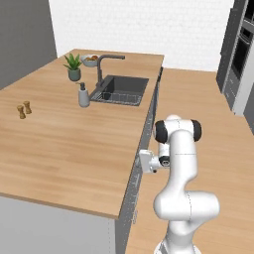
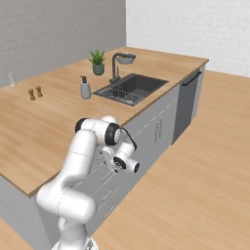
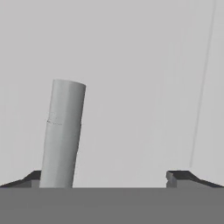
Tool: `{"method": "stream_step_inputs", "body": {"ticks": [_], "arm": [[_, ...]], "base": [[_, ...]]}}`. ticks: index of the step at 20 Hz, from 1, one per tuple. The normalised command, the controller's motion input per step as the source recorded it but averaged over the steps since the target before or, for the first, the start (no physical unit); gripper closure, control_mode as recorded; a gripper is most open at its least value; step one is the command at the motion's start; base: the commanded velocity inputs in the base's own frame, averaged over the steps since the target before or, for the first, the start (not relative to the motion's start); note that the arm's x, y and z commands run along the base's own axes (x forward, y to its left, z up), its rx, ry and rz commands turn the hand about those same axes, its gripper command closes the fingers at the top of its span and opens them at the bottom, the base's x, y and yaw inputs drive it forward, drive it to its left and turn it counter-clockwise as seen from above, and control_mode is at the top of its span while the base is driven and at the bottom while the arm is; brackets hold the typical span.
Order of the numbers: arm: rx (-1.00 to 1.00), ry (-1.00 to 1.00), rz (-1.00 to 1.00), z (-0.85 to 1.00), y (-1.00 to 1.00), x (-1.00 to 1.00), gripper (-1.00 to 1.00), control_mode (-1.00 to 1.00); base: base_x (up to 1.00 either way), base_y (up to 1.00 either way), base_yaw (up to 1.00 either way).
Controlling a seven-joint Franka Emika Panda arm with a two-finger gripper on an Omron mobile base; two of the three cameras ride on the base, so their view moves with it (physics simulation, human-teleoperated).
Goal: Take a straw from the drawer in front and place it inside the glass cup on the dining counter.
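Observation:
My gripper (image 3: 109, 179) is open, its two fingertips (image 3: 179, 176) far apart, and it points straight at the light grey drawer front (image 3: 131, 87). A grey bar handle (image 3: 63, 135) stands just ahead, close to the left fingertip and between the two. In the left base view the hand (image 1: 147, 161) is pressed near the cabinet face under the edge of the dining counter (image 1: 64, 144). The drawer is shut, so the straw is hidden. The glass cup (image 2: 10, 79) stands far off at the counter's left edge.
On the counter are two wooden shakers (image 1: 24, 109), a grey soap dispenser (image 1: 84, 95), a sink (image 1: 121, 89) with a tap, a potted plant (image 1: 73, 67) and a bowl (image 1: 90, 60). Wood floor (image 2: 195, 185) lies open to my right.

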Motion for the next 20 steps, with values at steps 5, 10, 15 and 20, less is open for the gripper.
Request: {"method": "stream_step_inputs", "body": {"ticks": [5,10,15,20], "arm": [[-0.01,-0.03,0.00,0.00,0.11,-0.06,1.00,-1.00],[0.00,-0.08,0.00,0.02,-0.32,-0.32,1.00,-1.00],[0.00,-0.03,0.00,0.00,-0.89,-0.46,1.00,-1.00],[0.00,0.00,0.00,0.04,-1.00,-0.37,1.00,-1.00]], "base": [[0.00,0.00,0.00],[0.00,0.00,0.00],[0.00,0.00,0.00],[0.00,0.00,0.00]]}}
